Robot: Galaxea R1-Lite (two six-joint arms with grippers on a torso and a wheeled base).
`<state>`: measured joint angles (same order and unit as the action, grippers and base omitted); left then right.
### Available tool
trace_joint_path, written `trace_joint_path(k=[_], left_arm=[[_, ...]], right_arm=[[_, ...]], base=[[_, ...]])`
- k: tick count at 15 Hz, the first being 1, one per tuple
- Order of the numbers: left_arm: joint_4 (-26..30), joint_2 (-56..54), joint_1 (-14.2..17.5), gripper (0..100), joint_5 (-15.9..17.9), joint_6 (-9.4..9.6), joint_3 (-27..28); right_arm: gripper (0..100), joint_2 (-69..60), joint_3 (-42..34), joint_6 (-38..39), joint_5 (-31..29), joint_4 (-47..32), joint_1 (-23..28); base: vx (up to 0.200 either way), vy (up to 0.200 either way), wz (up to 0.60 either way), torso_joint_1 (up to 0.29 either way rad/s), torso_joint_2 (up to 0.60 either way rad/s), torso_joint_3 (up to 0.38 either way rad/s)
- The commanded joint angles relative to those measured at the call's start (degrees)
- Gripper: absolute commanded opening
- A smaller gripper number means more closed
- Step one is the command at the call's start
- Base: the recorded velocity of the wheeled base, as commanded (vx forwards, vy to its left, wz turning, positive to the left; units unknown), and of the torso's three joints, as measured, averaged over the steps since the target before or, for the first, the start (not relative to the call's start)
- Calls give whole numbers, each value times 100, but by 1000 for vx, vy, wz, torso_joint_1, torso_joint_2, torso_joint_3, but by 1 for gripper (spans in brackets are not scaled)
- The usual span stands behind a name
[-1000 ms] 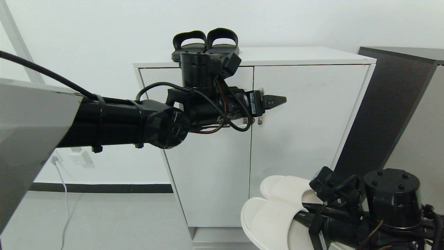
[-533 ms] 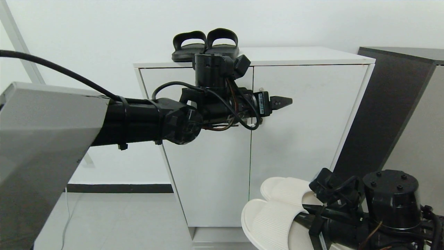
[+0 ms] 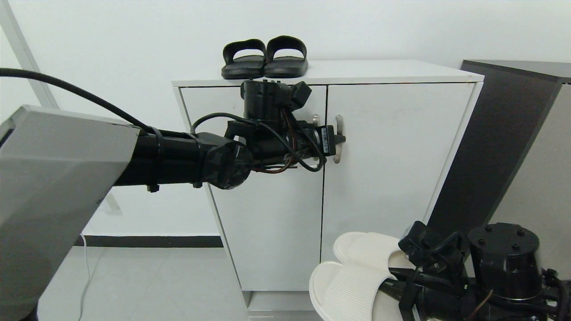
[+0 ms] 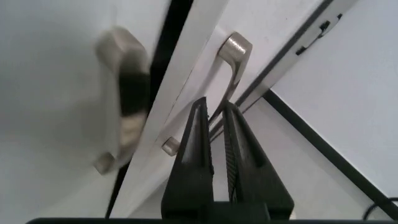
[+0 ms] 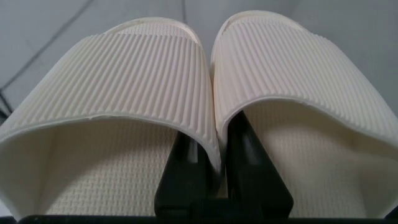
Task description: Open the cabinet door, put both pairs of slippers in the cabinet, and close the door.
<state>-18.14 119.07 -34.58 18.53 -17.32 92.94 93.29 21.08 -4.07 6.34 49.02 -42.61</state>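
Low in front of the cabinet (image 3: 392, 169), the right hand (image 5: 214, 152) pinched the inner edges of the white slippers (image 3: 352, 278) together, toes toward the doors. Farther on, the left hand (image 4: 214, 118) was clamped narrowly on a door handle (image 4: 234, 50) by the centre seam, both doors shut. The black slippers (image 3: 265, 55) sat side by side on the cabinet top.

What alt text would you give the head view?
The robot's left hand is at the right door handle of a closed white cabinet, with black slippers on top. At lower right, the right hand holds a pair of white slippers.
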Motion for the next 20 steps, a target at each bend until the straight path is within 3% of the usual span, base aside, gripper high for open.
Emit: trace_joint_path(k=[1,4,7,10,11,15,20], left_arm=[[21,-331,-57,0,10,-8,-329],[-128,-692,-242,0,10,-8,-865],[-656,-1087,-374,0,-51,-26,-1604],[-911,-1325,-312,0,-78,-26,-2008],[-1113,-1351,-66,0,-78,-34,-2122],[-1306,-955,321,0,-34,-43,-1885],[-1394,-384,312,0,-34,-61,-1235]], right_arm=[[0,-13,-218,-15,219,196,-11],[0,-4,-315,-129,280,328,-2],[0,5,-332,-129,307,328,-11],[0,13,-341,-155,315,328,-20],[0,13,-341,-164,315,328,-20],[0,13,-350,-164,315,328,-55],[0,13,-403,-173,307,319,-72]], base=[[0,0,0,0,0,0],[0,0,0,0,0,0],[0,0,0,0,0,0],[0,0,0,0,0,0],[0,0,0,0,0,0],[0,0,0,0,0,0],[0,0,0,0,0,0]])
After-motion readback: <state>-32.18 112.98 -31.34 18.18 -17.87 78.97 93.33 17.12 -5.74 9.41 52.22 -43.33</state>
